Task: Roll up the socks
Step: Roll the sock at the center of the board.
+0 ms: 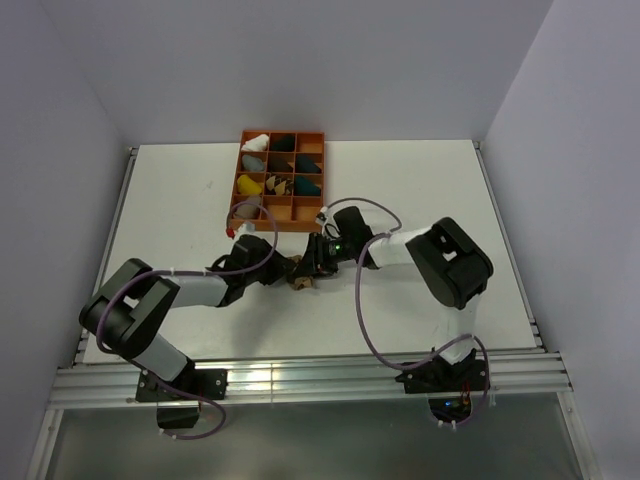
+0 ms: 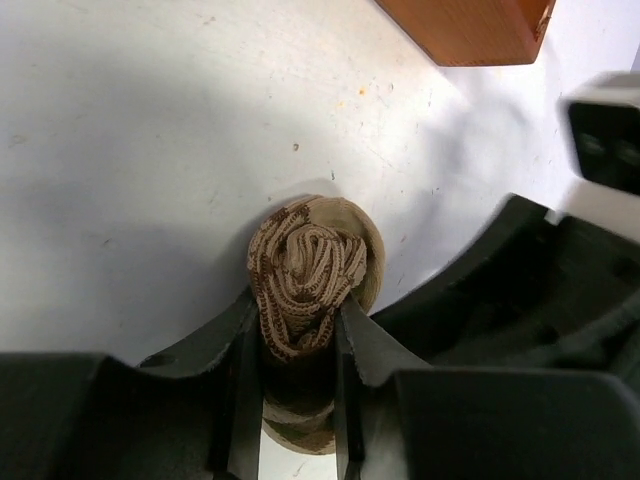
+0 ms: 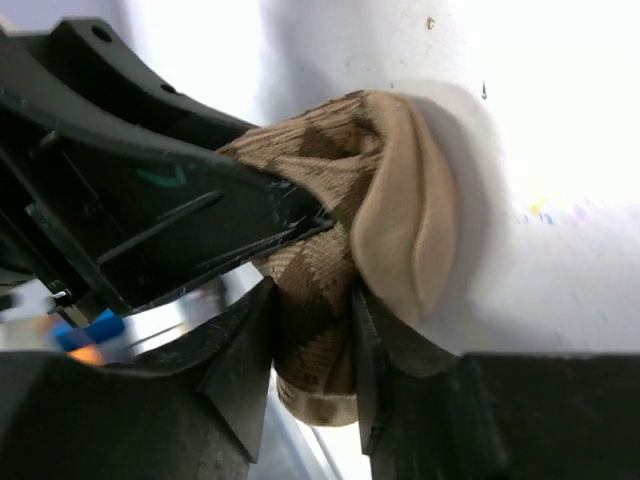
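Note:
The socks (image 1: 299,284) are wound together into one tan-and-brown bundle on the white table, just in front of the orange tray. In the left wrist view the socks (image 2: 310,265) show a knitted spiral end, and my left gripper (image 2: 298,340) is shut on the roll with both fingers pressed into it. In the right wrist view the argyle fabric and a plain tan fold of the socks (image 3: 395,210) sit between the fingers of my right gripper (image 3: 312,335), which touch it on both sides. The two grippers (image 1: 290,270) (image 1: 314,260) meet at the bundle from opposite sides.
An orange compartment tray (image 1: 322,140) with several sock bundles stands behind the grippers; its corner (image 2: 470,25) shows in the left wrist view. The left gripper's black body (image 3: 150,200) lies close against the right gripper. White walls enclose the table.

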Action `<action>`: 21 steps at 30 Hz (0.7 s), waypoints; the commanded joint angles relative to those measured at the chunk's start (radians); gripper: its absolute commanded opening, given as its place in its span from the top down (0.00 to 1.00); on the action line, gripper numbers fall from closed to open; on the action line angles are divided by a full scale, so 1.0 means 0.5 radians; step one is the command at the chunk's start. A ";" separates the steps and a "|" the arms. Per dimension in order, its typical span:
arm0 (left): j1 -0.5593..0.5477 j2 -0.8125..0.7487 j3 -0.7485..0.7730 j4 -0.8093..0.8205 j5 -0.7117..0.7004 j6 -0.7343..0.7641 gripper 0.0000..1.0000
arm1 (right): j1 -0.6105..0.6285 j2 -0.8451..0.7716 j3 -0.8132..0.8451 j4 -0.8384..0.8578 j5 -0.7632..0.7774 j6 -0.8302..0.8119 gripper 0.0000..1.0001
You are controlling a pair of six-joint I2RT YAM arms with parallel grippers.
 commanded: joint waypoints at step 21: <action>-0.018 0.179 0.208 -0.602 0.000 0.136 0.96 | 0.716 -1.058 -0.440 0.021 1.870 -1.167 0.44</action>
